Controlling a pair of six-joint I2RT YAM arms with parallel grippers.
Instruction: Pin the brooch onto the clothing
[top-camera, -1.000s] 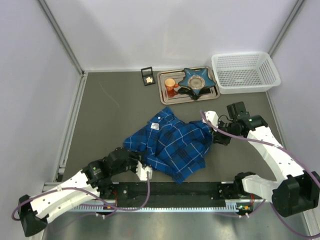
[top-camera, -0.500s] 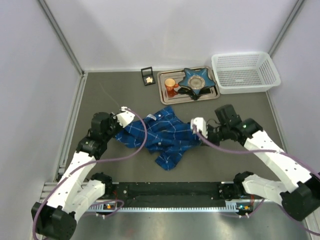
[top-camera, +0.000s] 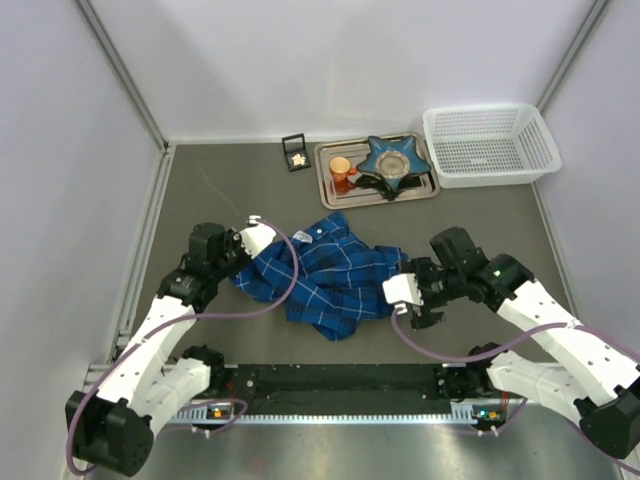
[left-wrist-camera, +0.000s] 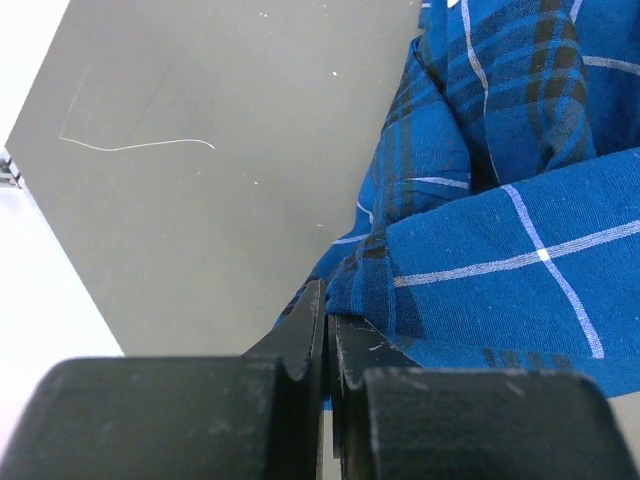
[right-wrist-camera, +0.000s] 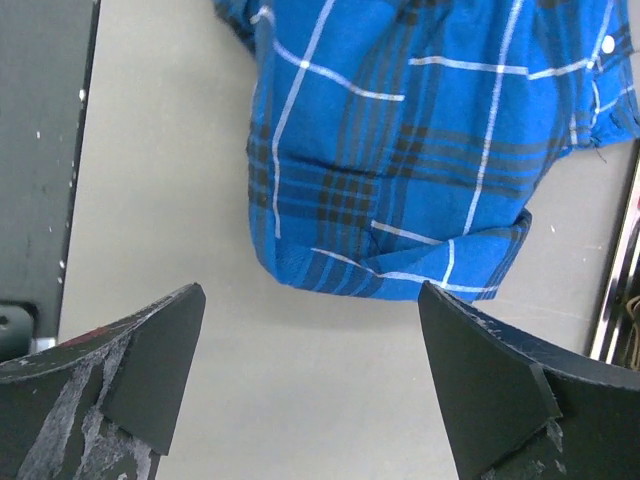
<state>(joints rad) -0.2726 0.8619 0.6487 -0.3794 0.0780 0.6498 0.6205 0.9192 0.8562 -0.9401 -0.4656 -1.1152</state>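
Top external: a grey table (top-camera: 200, 190) is being enclosed by pale walls (top-camera: 330, 70). At its left edge the shirt (top-camera: 330, 275) is being pinched by the left gripper (top-camera: 266, 239); the right gripper (top-camera: 410, 298) is being held wide at the shirt's right edge.

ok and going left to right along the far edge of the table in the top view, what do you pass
small black square box → orange cup → blue star-shaped ceramic dish → white plastic mesh basket

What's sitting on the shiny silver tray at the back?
An orange cup and a blue star-shaped dish sit on the tray. The dish hides the tray beneath it, so anything under it cannot be seen.
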